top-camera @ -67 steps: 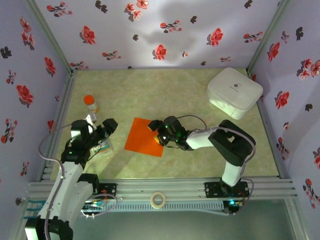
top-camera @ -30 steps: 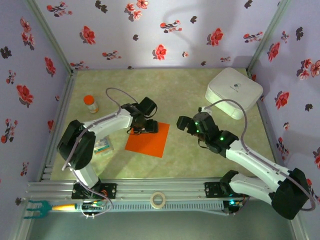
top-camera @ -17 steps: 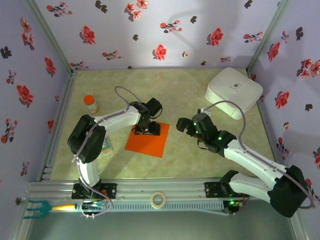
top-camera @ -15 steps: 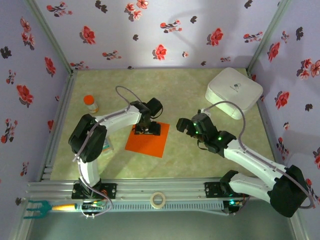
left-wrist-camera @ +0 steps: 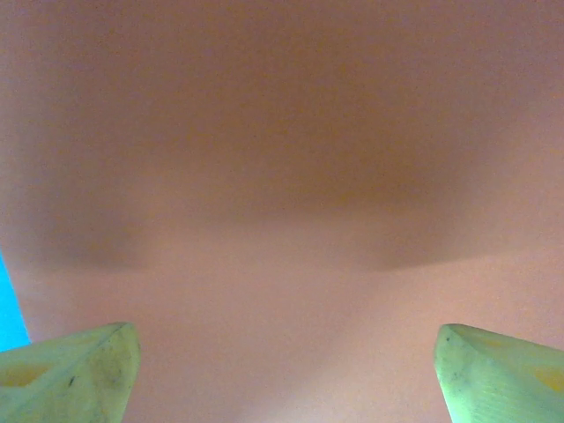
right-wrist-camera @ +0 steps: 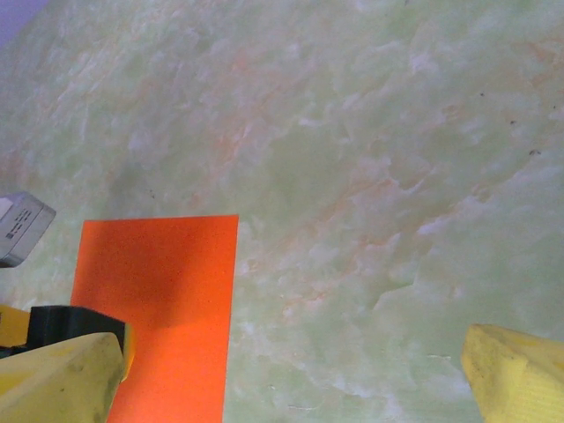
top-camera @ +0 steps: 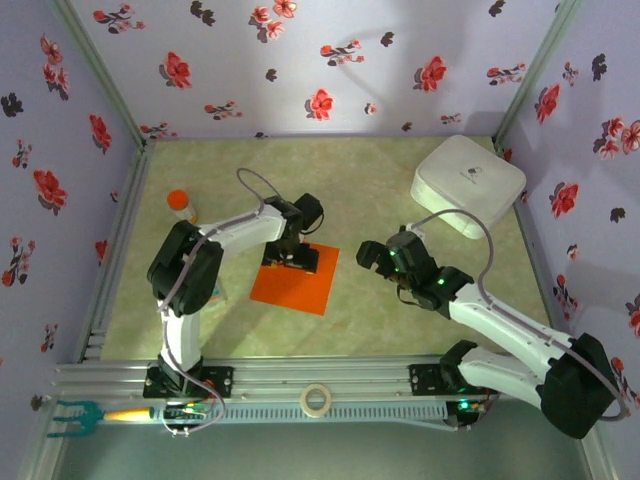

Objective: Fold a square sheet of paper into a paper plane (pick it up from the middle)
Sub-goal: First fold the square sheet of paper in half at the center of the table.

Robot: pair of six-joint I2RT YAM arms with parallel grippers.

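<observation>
While over the square sheet of paper [top-camera: 296,287], left pincer [left-wrist-camera: 282,345] wide; right pincer [right-wrist-camera: 291,352], too.

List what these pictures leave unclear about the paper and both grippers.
1. Top view: the left gripper covers the far edge of the square sheet of paper, so contact cannot be told.
2. Left wrist view: the paper is blurred from closeness, so no crease can be judged.
3. Right wrist view: a yellow finger hides the sheet's lower corner, and the bottom edge of the frame cuts off the rest.
</observation>
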